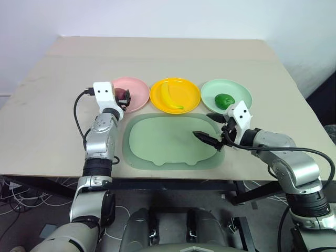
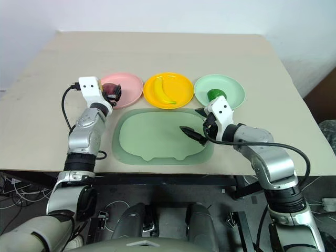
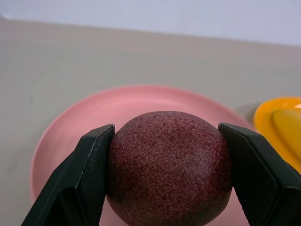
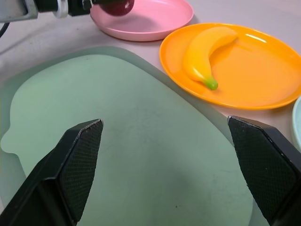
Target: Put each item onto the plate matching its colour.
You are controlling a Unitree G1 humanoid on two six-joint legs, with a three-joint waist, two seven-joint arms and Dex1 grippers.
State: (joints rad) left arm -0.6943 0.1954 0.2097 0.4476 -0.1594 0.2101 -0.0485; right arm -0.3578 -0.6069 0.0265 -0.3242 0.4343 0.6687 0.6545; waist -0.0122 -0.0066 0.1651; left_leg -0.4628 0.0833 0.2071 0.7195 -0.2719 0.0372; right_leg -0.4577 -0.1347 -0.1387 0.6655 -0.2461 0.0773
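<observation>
The beige surface [image 1: 47, 131] stands before a white wall [image 1: 157, 16]. The left gripper [image 3: 164, 174] jaws clamp the dark red fruit [image 3: 169, 167] over the pink plate [image 3: 70, 127]; the right gripper [image 4: 169, 165] jaws stand wide open, holding nothing.

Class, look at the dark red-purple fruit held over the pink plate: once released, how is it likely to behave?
The dark red-purple fruit looks nearly round, so it will probably roll once released. The pink plate has a raised rim, which may stop it. Its surface looks finely grainy, and the left gripper fingers show no denting, so it is likely firm and not slippery.
</observation>
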